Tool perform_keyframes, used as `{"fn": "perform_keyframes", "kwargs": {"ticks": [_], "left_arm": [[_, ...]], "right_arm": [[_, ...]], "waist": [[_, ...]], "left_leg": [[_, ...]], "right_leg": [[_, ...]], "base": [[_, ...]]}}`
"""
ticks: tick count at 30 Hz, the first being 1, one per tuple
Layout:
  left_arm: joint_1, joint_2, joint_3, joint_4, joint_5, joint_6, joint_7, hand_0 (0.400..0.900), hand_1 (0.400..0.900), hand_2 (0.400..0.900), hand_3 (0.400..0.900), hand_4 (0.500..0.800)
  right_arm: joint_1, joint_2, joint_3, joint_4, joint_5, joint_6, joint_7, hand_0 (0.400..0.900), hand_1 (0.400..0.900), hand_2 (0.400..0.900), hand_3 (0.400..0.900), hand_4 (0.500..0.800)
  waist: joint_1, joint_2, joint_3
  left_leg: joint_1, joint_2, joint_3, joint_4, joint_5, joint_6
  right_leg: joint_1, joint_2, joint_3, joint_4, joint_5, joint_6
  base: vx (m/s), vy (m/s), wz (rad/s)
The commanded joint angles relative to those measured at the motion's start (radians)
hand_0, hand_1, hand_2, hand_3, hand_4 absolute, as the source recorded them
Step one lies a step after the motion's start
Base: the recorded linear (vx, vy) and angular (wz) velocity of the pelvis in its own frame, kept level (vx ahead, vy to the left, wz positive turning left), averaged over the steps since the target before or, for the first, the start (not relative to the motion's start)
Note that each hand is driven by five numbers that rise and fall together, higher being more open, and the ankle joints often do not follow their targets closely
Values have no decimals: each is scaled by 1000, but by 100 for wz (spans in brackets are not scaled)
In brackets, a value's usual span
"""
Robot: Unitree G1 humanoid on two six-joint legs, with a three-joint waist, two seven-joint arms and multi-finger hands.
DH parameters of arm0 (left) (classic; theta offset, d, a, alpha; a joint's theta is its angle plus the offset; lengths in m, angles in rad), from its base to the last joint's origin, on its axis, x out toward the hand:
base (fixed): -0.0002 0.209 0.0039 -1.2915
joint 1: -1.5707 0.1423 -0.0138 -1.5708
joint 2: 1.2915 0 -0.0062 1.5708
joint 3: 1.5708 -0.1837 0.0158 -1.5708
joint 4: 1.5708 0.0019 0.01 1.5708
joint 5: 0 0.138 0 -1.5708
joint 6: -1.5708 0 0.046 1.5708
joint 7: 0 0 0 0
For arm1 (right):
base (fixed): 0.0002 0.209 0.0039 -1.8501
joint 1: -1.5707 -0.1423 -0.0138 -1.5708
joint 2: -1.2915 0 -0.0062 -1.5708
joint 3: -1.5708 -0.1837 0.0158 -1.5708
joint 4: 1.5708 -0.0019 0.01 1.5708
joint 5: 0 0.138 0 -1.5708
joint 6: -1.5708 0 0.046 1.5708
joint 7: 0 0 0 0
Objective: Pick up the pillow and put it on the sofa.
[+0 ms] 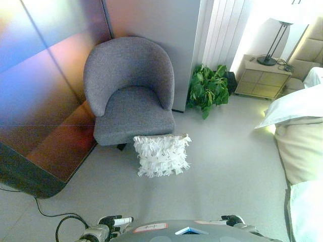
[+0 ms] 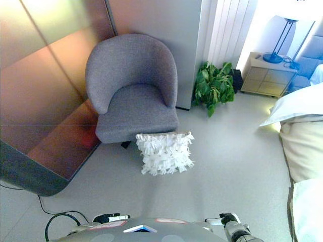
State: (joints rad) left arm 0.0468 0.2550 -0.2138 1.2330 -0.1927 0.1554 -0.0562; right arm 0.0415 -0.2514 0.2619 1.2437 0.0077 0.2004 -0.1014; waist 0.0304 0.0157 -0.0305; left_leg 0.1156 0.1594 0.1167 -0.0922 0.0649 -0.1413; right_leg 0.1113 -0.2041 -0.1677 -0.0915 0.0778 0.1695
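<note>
Your pillow (image 1: 162,155) is on the floor, leaning against the front edge of the grey armchair (image 1: 129,91). Both hands sit low at the bottom edge: left hand (image 1: 112,225) looks relaxed with fingers straight, holding nothing; right hand (image 1: 233,220) barely peeks in, so I can't tell about its fingers. That shaggy cover could slip out of a shallow grab.
</note>
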Motion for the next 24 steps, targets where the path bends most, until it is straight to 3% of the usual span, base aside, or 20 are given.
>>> {"fn": "perform_keyframes", "kwargs": {"ticks": [1,5,15,20,24], "left_arm": [[-66,-11,-4,50,8,5,-21,900,900,900,900,800],[-56,-19,-1,55,-4,8,-6,900,900,900,900,800],[-47,-2,9,77,18,81,-68,900,900,900,900,800],[-50,-23,4,78,2,63,-90,900,900,900,900,800],[-44,-41,-7,75,15,49,-73,900,900,900,900,800]], "right_arm": [[-67,-5,17,57,-9,36,8,900,900,900,900,800],[-68,2,24,58,-28,35,10,900,900,900,900,800],[-77,1,38,63,-29,62,61,900,900,900,900,800],[-76,13,39,71,-20,71,65,900,900,900,900,800],[-73,23,33,71,-15,74,59,900,900,900,900,800]], "waist": [[-8,-3,63],[-5,-7,63],[-3,-9,68],[4,-12,70],[11,-17,67]], "left_leg": [[47,-149,50,13,-132,123],[47,-149,52,11,-131,123],[42,-147,49,12,-126,120],[45,-149,46,12,-129,123],[48,-149,40,10,-132,124]], "right_leg": [[19,101,-25,22,-71,-46],[20,103,-25,19,-70,-48],[13,104,-23,23,-71,-51],[18,100,-33,25,-74,-52],[23,100,-38,20,-74,-51]], "base": [[0,0,0],[0,0,0],[0,0,0],[21,-19,3],[22,-48,4]]}}
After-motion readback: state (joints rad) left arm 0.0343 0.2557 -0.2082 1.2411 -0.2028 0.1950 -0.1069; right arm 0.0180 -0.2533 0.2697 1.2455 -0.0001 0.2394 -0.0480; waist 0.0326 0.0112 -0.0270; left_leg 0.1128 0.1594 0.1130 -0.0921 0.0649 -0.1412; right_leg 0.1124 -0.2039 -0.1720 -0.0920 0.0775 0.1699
